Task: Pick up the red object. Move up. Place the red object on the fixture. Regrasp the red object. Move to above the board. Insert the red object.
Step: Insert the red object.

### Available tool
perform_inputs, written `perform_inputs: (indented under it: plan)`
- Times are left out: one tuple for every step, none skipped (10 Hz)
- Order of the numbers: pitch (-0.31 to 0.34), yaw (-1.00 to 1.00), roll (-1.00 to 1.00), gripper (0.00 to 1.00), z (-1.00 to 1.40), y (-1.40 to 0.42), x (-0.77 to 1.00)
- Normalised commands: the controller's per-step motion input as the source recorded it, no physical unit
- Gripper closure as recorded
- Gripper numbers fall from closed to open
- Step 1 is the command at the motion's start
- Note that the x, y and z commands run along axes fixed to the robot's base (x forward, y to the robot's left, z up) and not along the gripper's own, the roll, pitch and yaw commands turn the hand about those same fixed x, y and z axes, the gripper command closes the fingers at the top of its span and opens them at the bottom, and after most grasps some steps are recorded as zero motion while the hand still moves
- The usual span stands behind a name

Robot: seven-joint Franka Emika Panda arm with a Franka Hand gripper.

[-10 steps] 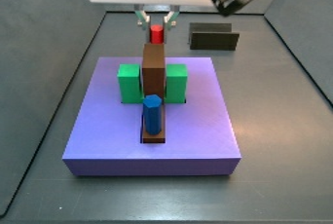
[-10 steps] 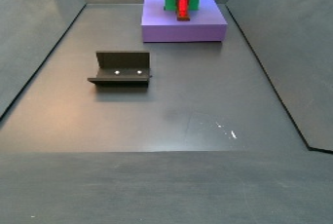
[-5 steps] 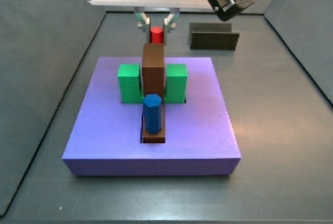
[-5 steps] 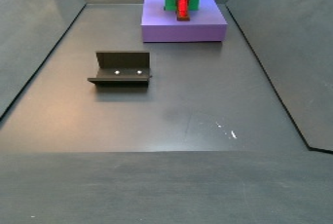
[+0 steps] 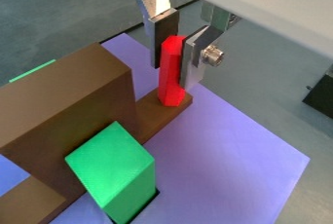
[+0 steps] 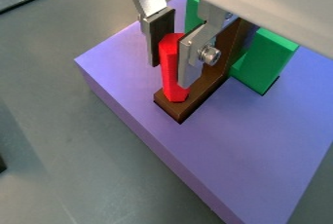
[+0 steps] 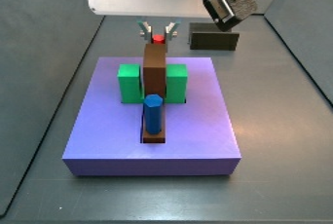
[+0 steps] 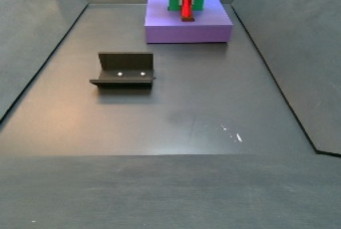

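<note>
Board: the purple board [image 7: 182, 130] carries green blocks [image 7: 130, 84], a brown slab [image 5: 58, 111] and a blue peg [image 7: 152, 114].
Pincer: the pincer [image 5: 180, 35] hovers over the board's far end, plates closed on either side of the red peg, gripping it.
Red object: the red object [image 5: 172, 70] stands upright in the brown strip's socket, beside the slab.
Risk: a pad brushing the peg on withdrawal could tilt it or lift it out.

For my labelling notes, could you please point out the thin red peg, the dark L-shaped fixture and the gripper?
Thin red peg [image 5: 170, 69]: wrist view, mid-shaft.
Dark L-shaped fixture [image 8: 124, 66]: side view, upright back wall.
Gripper [image 6: 174, 35]: wrist view, over the board, midway between fingertips.
</note>
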Motion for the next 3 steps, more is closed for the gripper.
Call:
perform_inputs:
  plan:
    - [-0.09,-0.01,0.01,1.0,-0.95,-0.01,0.0]
    - [-0.043,0.0,0.0,1.0,-0.68,0.0,0.01]
    - [0.0,0.0,0.0,1.0,0.0,0.0,0.0]
